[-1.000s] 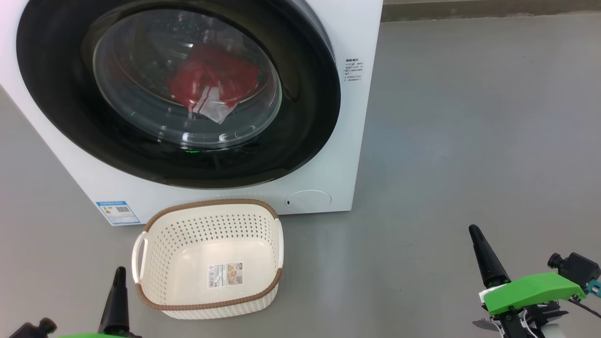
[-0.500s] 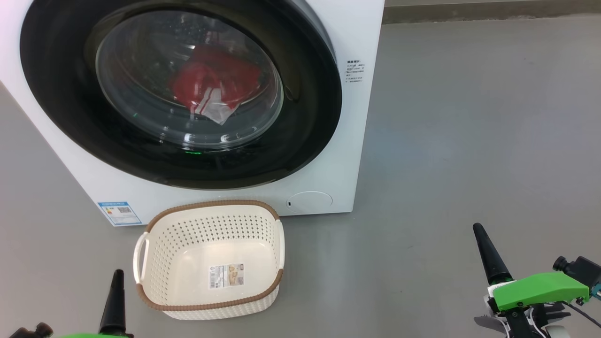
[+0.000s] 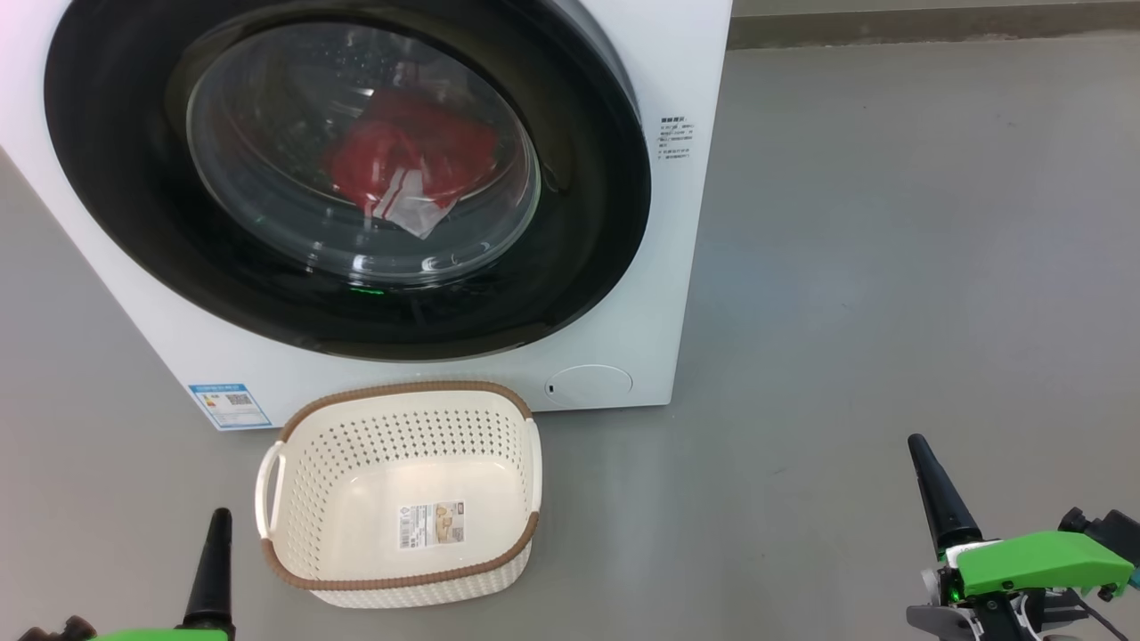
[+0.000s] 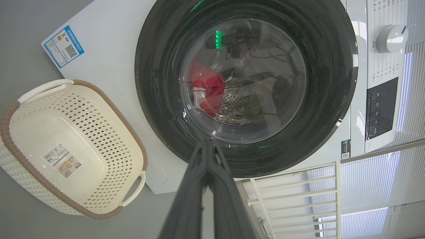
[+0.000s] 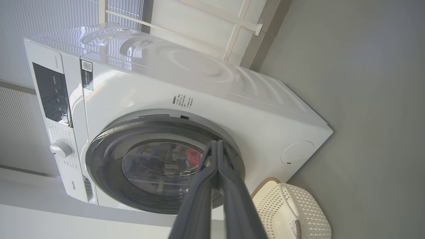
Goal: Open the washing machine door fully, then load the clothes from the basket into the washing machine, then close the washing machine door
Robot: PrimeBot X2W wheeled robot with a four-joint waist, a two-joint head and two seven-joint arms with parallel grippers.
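Washing machine door [image 3: 570, 205] lies shut on the washing machine [image 3: 663, 294]. The clothes [image 3: 410, 160] sit inside the machine behind the glass, and the basket [image 3: 401, 389] stands empty just in front of it. Left hand [image 3: 219, 521] and right hand [image 3: 917, 442], fingers pressed together and holding nothing, hover apart from the machine. The task appears complete; good practice is to check the rim sits flush all round.

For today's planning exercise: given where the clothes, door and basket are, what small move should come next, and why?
Probably none, just hold still: the clothes sit behind the apparently shut washing machine door, and the basket is empty.
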